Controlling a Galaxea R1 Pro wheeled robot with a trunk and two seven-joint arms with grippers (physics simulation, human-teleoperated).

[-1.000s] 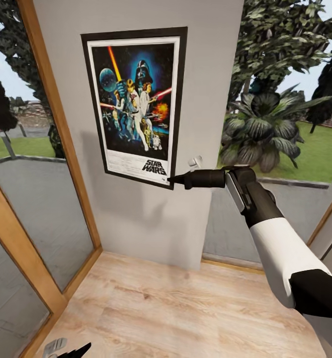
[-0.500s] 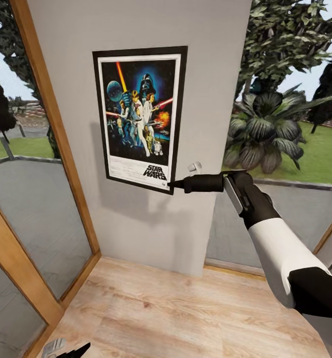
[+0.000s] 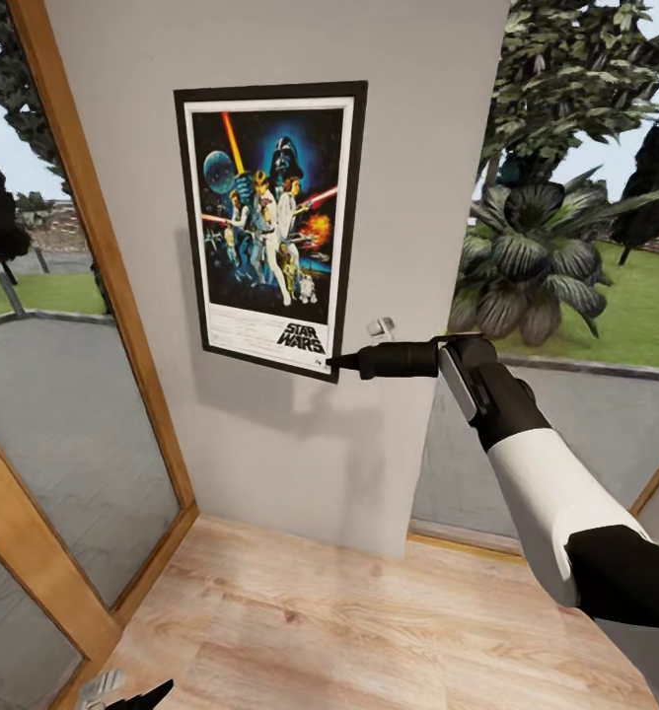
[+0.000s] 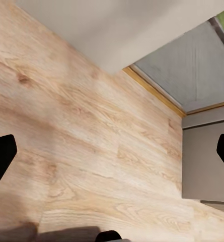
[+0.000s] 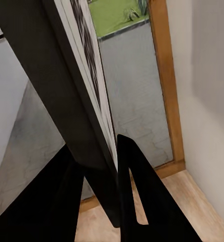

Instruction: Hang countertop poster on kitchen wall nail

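One black-framed Star Wars poster (image 3: 270,225) upright in front of wall (image 3: 408,148); right end effector (image 3: 334,362) pinching lower corner.

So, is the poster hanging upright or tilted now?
Slightly tilted: the poster is held in front of the wall, its lower corner pinched by the right end effector.

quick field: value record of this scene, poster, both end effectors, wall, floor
poster: Star Wars poster, upright in front of the grey wall, slightly tilted
right end effector: shut on the poster's lower right corner; fingers pinch the frame edge
left end effector: open, pointing down at the floor, holding nothing
wall nails: too small to make out
floor: light wood planks
surroundings: wood-framed glass panel beside the wall, garden plants outside
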